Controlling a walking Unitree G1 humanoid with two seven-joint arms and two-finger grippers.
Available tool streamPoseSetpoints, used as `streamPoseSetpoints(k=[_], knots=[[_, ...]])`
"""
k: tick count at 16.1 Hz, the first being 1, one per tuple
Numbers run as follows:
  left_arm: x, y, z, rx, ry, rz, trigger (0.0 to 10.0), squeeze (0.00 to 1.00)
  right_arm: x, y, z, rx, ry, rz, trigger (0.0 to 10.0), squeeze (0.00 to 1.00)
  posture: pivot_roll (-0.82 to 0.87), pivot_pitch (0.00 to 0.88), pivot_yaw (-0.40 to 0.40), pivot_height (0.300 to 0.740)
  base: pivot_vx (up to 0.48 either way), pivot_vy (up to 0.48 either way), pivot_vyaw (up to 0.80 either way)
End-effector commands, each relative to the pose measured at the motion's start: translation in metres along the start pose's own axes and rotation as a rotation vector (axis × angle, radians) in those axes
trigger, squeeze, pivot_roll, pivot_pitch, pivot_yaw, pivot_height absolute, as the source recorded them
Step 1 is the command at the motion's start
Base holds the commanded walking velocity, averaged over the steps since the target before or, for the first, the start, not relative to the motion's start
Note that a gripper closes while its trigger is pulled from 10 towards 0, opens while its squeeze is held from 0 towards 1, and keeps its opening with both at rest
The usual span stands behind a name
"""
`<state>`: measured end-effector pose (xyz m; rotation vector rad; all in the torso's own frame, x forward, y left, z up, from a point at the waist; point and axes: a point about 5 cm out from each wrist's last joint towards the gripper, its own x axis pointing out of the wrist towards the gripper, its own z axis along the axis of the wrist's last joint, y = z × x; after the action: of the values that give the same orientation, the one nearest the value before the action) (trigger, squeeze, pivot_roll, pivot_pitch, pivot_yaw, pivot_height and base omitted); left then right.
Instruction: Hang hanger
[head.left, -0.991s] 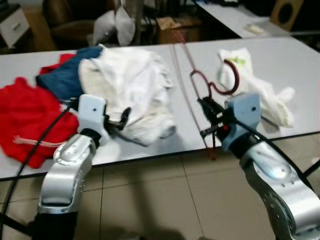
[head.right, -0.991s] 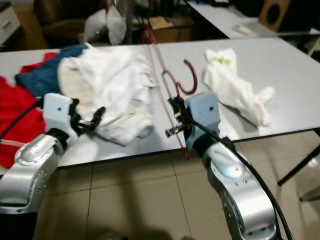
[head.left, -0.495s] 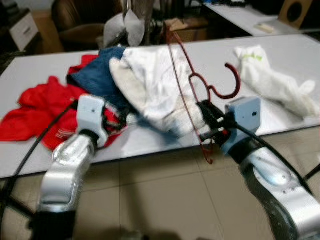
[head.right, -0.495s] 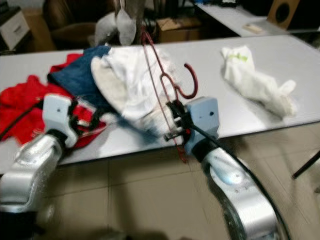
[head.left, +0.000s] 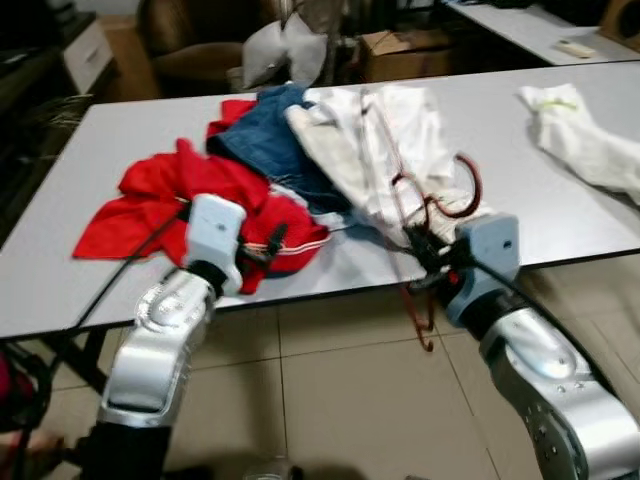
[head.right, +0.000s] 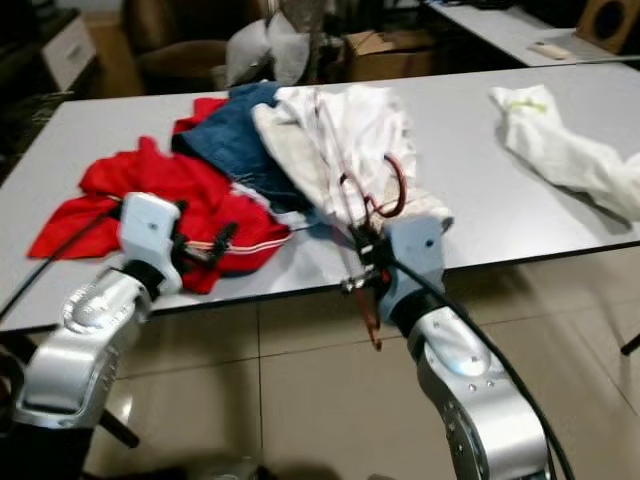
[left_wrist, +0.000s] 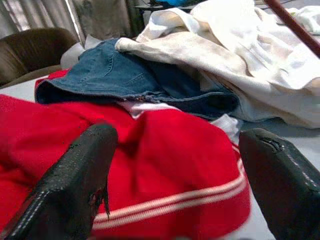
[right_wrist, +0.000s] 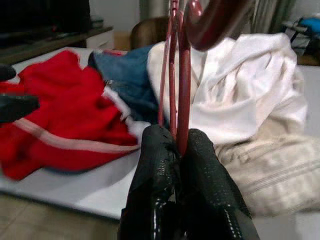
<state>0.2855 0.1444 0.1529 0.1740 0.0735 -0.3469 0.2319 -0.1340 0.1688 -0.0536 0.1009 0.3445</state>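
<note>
A dark red wire hanger (head.left: 431, 205) stands upright at the table's front edge, hook up, its lower end hanging below the edge. My right gripper (head.left: 424, 262) is shut on its wire; in the right wrist view the fingers (right_wrist: 155, 175) pinch the wire (right_wrist: 181, 90). My left gripper (head.left: 268, 244) is open, level with the front edge, just before the red garment (head.left: 190, 195). Its wide-apart fingers (left_wrist: 75, 185) frame that red cloth (left_wrist: 180, 165) in the left wrist view.
A pile of clothes lies on the grey table (head.left: 90, 270): red, blue denim (head.left: 262, 145), white and cream (head.left: 375, 150). A separate white garment (head.left: 585, 140) lies at the right. A chair (head.left: 200, 40) and a box (head.left: 405, 55) stand behind. Tiled floor (head.left: 320, 400) lies below.
The view has swung left, so the whole scene shifted right. The hanger stays in my right gripper, now in front of the white clothes. My left gripper now faces the red garment.
</note>
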Motion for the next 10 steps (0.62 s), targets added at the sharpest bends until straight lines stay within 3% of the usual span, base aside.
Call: streamPoseSetpoints(k=[1,2,4,5,6,7,10], knots=[[0.002,-0.006,-0.005,0.015,0.039,-0.027,10.0,0.00,-0.004,-0.012,-0.008,-0.043,0.031,-0.044,10.0,0.00,-0.01,0.000,0.045,0.723,0.000,0.000,0.00],[0.003,-0.008,-0.006,0.033,0.053,-0.044,10.0,0.00,-0.005,-0.015,-0.012,-0.056,0.044,-0.051,10.0,0.00,-0.01,0.000,0.045,0.723,0.000,0.000,0.00],[0.004,-0.010,-0.014,0.250,0.080,-0.157,10.0,0.00,-0.016,-0.028,-0.023,-0.037,0.069,-0.075,10.0,0.00,-0.01,0.000,0.044,0.723,0.000,0.000,0.00],[0.006,-0.007,-0.022,0.390,0.119,-0.202,10.0,0.00,-0.021,-0.031,-0.029,-0.032,0.088,-0.061,10.0,0.00,-0.01,0.000,0.046,0.723,0.000,0.000,0.00],[0.007,-0.005,-0.025,0.453,0.134,-0.222,10.0,0.00,-0.023,-0.031,-0.031,-0.027,0.092,-0.057,10.0,0.00,-0.01,0.000,0.046,0.723,0.000,0.000,0.00],[0.012,0.001,-0.029,0.583,0.162,-0.231,10.0,0.00,-0.025,-0.031,-0.036,-0.033,0.106,-0.040,10.0,0.00,-0.01,0.000,0.049,0.723,0.000,0.000,0.00],[0.024,0.018,-0.036,0.721,0.216,-0.208,10.0,0.00,-0.026,-0.022,-0.039,-0.039,0.106,0.008,10.0,0.00,-0.02,0.000,0.052,0.723,0.000,0.000,0.00]])
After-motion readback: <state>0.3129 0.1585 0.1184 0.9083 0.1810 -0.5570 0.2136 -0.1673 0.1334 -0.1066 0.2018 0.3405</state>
